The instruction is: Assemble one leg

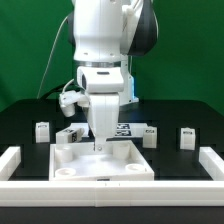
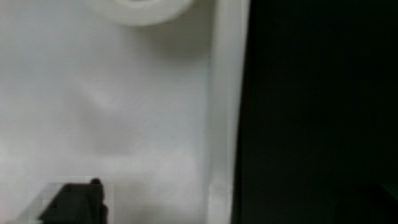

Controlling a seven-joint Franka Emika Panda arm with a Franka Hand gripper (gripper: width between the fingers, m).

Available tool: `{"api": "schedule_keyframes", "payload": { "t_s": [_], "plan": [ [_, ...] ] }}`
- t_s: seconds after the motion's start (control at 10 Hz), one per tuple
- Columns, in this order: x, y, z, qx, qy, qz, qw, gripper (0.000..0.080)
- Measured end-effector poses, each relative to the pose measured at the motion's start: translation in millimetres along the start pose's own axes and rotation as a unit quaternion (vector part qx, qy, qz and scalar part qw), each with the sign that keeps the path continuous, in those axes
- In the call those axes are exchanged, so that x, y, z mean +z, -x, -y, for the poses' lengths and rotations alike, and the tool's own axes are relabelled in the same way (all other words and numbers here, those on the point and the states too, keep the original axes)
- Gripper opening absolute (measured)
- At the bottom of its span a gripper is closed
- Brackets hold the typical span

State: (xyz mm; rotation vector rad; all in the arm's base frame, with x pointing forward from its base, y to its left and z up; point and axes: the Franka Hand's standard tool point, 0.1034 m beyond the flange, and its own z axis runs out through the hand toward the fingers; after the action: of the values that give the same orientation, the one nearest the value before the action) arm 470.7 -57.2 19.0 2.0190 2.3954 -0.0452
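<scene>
The exterior view faces the Franka arm point(image 1: 105, 45) head-on from in front of the large white panel with recesses point(image 1: 100, 165). It sits a little above table height and far enough back to take in the whole panel, the black table point(image 1: 25, 115) on both sides of it and the green backdrop point(image 1: 190, 50) behind it. The wrist view, by the gripper point(image 1: 100, 142), looks down at the panel point(image 2: 107, 120) from very close and is blurred. It catches one round recess point(image 2: 151, 10), the panel's edge and the table point(image 2: 329, 120) beside it. Both views share that panel.
</scene>
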Motion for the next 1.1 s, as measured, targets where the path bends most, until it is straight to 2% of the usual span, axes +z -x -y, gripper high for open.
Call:
{"api": "schedule_keyframes", "payload": {
  "t_s": [0.3, 0.5, 0.7, 0.8, 0.9, 1.0, 1.1],
  "plan": [
    [12.5, -3.5, -1.0, 0.001, -0.008, -0.005, 1.0, 0.065],
    [12.5, -4.6, -2.3, 0.006, -0.007, -0.005, 1.0, 0.065],
    [12.8, -4.1, -1.9, 0.007, -0.007, -0.005, 1.0, 0.0394],
    [12.8, -4.0, -1.9, 0.007, -0.007, -0.005, 1.0, 0.0394],
    [12.8, -4.0, -1.9, 0.007, -0.007, -0.005, 1.0, 0.021],
    [12.8, -3.9, -1.9, 0.007, -0.007, -0.005, 1.0, 0.0082],
    [12.7, -3.5, -2.0, 0.007, -0.007, -0.005, 1.0, 0.0082]
  ]
}}
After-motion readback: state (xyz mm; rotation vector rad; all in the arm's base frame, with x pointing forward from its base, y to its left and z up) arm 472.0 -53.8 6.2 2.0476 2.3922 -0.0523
